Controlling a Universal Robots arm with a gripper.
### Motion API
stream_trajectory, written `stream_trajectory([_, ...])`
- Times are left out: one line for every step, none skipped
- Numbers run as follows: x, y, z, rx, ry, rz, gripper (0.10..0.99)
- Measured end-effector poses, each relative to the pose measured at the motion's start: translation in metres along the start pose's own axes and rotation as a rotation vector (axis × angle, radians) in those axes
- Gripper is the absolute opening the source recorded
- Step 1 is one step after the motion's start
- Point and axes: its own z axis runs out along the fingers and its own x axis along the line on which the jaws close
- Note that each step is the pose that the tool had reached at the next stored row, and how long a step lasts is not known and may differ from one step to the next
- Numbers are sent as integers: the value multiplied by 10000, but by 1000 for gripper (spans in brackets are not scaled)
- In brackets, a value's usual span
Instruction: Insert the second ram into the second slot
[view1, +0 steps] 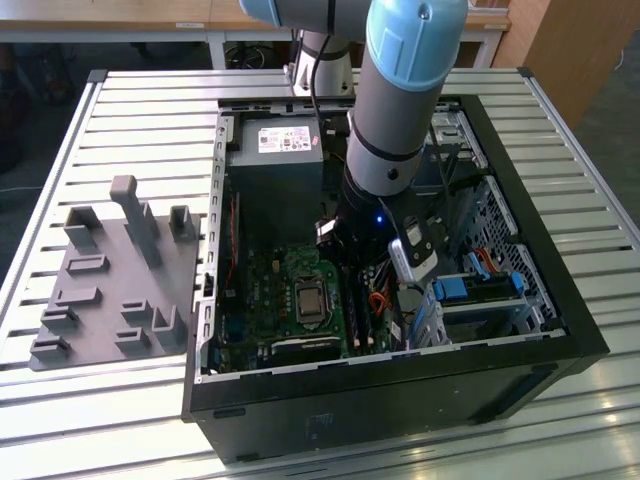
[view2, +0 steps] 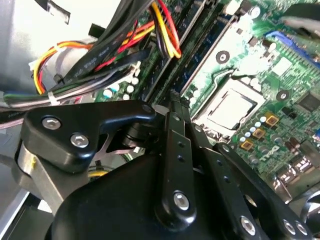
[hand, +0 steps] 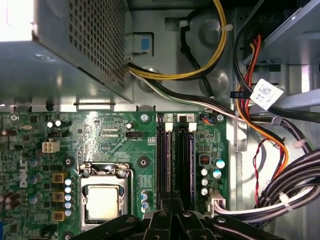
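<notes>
Gripper (hand: 170, 220) fingers (view2: 176, 131) drawn together, tips down at the RAM slots (hand: 175, 160) — whether they pinch the ram cannot be told, and its place is not discernible. Beside stand the CPU socket (hand: 102, 200) and a cable bundle (hand: 295, 190) — power supply (view1: 275, 165) beyond.

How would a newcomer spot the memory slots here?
Start at the open black computer case, then its green motherboard. The memory slots lie on the exterior view's right of the square metal processor socket: long, narrow, black parallel strips.
</notes>
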Motion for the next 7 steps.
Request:
stream_trajectory([2, -2, -24, 11, 5, 1, 106])
stream_trajectory([3, -1, -41, 3, 4, 1, 106])
stream_trajectory([3, -1, -56, -1, 5, 0, 106])
stream_trajectory([4, 0, -70, -2, 6, 1, 106])
stream_trajectory([5, 0, -80, -1, 6, 1, 106])
stream_trajectory([5, 1, -90, -2, 6, 1, 106])
stream_trajectory([7, 2, -137, -1, 6, 1, 106])
